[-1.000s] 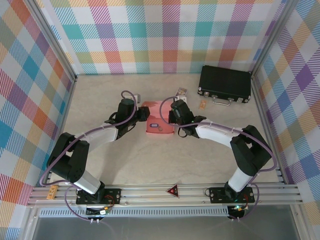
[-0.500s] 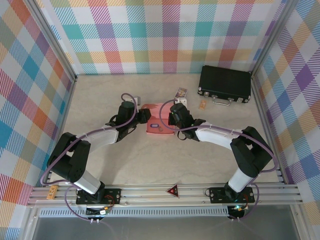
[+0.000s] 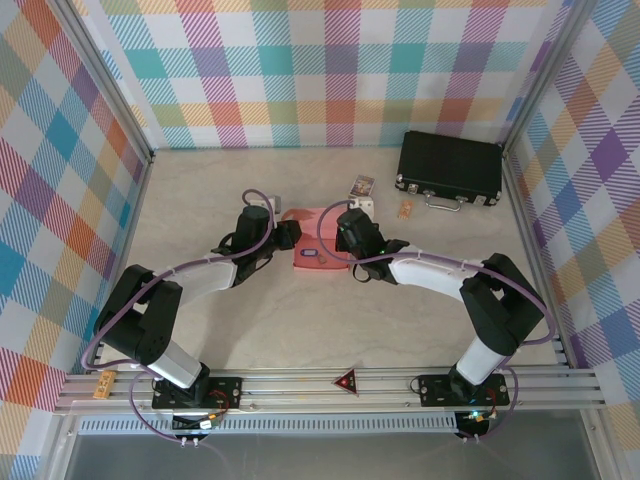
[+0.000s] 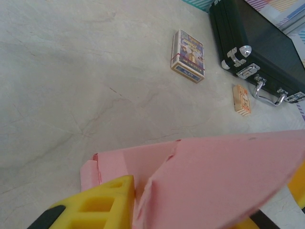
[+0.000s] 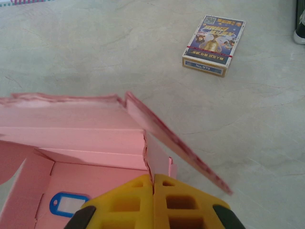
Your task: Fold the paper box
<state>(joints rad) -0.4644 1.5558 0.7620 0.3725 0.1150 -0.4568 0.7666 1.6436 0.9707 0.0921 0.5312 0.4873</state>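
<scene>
Right gripper (image 5: 153, 180) has its fingers pressed together, seemingly pinching the right wall of the paper box (image 5: 90, 138), which sits mid-table between both arms. Left gripper (image 3: 288, 236) straddles the opposite flap; whether it clamps is unclear. Any uneven pull could tear the thin wall or drag the box sideways.
</scene>
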